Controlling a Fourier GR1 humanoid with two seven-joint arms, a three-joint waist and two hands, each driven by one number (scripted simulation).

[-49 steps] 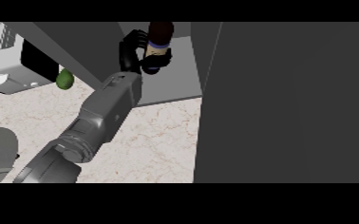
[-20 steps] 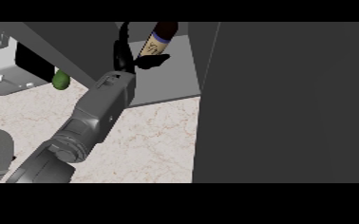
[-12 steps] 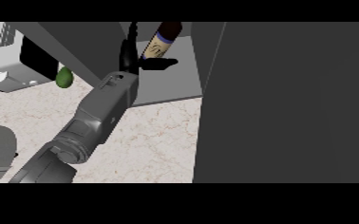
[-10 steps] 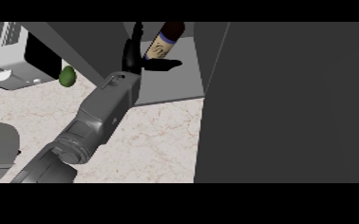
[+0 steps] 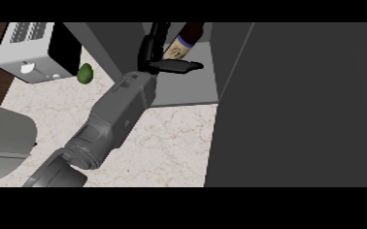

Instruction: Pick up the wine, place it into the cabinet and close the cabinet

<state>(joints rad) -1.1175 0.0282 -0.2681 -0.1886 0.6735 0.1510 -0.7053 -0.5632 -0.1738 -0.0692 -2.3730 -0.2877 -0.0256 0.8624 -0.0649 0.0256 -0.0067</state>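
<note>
Underfoot, so to speak, pale veined marble counter [image 5: 172, 140] meets a grey cabinet [image 5: 179, 89]. Inside it the dark glass wine bottle [image 5: 180, 43] leans, labelled, beside the left hand [image 5: 154, 53], fingers straight, unclasped.

The cabinet [image 5: 183, 89] stands at upper centre of the frame, and the wine [image 5: 183, 43] leans inside it near the top edge. One hand [image 5: 159, 60] reaches into the cabinet just left of and below the wine, fingers straight, its forearm running down to the lower left. The cabinet door [image 5: 287, 106] fills the right half. The toaster [image 5: 32, 48] sits at upper left on the counter [image 5: 172, 145], with a lime [image 5: 85, 73] just right of it.
</note>
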